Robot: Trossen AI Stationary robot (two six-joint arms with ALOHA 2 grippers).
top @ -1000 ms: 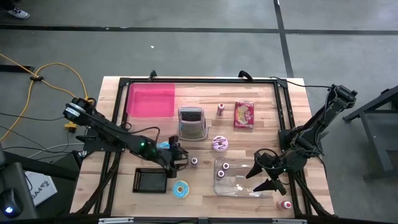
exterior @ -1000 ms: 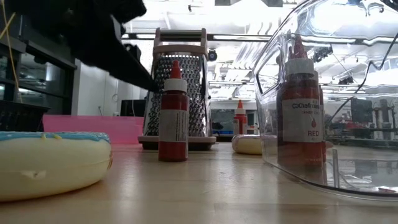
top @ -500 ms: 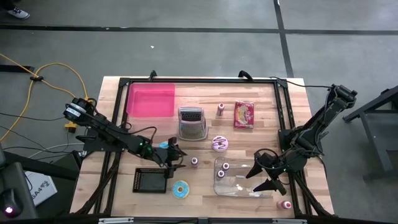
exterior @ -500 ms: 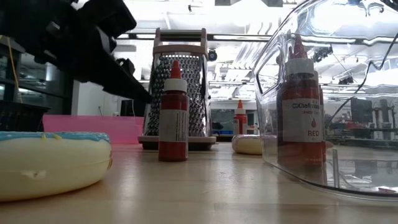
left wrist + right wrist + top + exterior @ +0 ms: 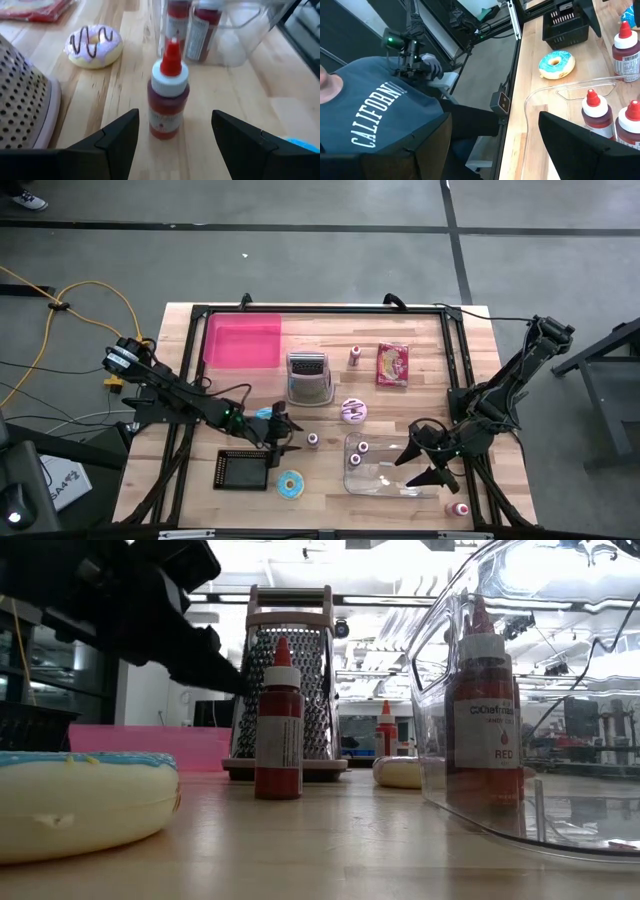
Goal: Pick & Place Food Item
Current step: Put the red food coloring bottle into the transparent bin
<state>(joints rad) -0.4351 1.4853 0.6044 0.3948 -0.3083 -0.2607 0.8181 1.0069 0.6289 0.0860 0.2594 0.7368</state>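
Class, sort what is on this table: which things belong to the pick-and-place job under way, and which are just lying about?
In the job, judging by the aim:
- left end effector, open
- red bottle just ahead of it
- clear container, already holding two bottles

Lying about:
- grater
- pink tray
- pink doughnut
- two blue doughnuts
- black basket
- red packet

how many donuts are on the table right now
3. A pink-frosted donut lies mid-table, just right of the grater. A blue-frosted donut lies near the front edge, beside the black basket. Another blue-frosted one shows in part under the left arm.
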